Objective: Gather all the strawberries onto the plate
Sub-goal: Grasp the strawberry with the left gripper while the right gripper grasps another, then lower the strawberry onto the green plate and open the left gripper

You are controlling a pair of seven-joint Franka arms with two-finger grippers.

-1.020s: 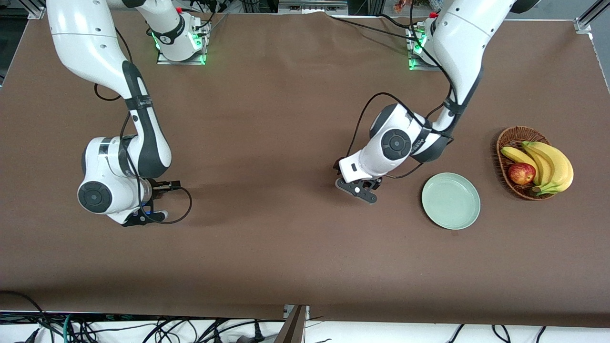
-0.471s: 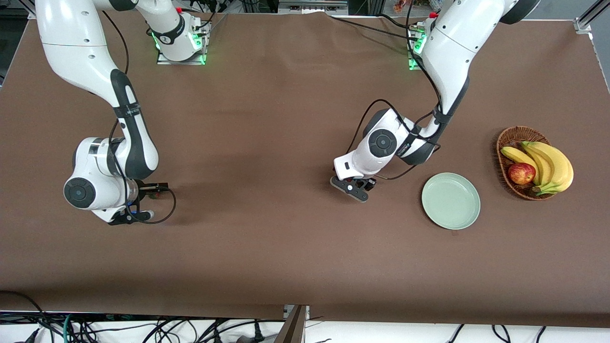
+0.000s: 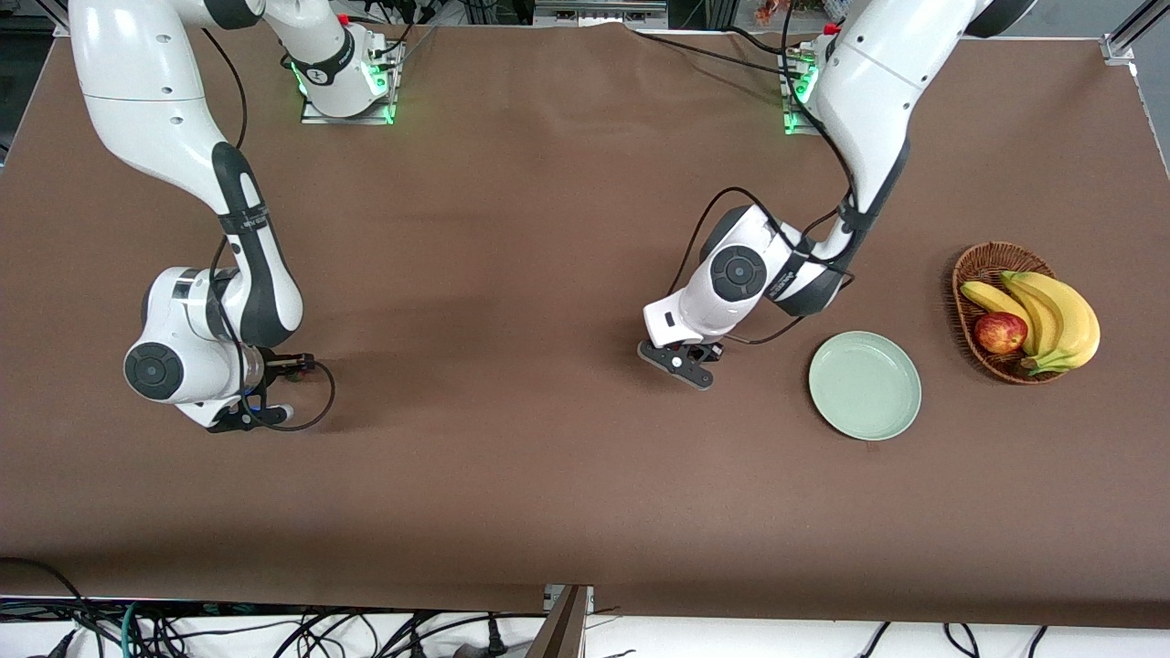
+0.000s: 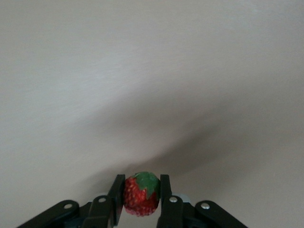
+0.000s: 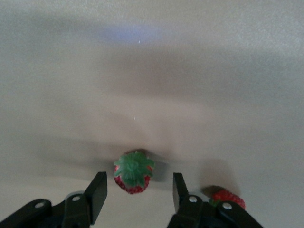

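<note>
From the front, both arms hide the strawberries. Left claw (image 4: 141,197) pinches one strawberry (image 4: 141,194) above the brown worktop (image 3: 512,475), beside the mint plate (image 3: 865,385). Right claw (image 5: 137,191) gapes around another strawberry (image 5: 133,171); a third strawberry (image 5: 229,197) is half-hidden.

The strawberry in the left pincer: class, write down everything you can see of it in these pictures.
The strawberry is small, red and dimpled, with a green leafy cap facing the left wrist camera. It looks like a plastic model. The left pincer is shut on it, one black finger pressed to each side, low over the brown table, toward the right arm's end from the pale green plate. The front view hides the berry under the arm.
</note>
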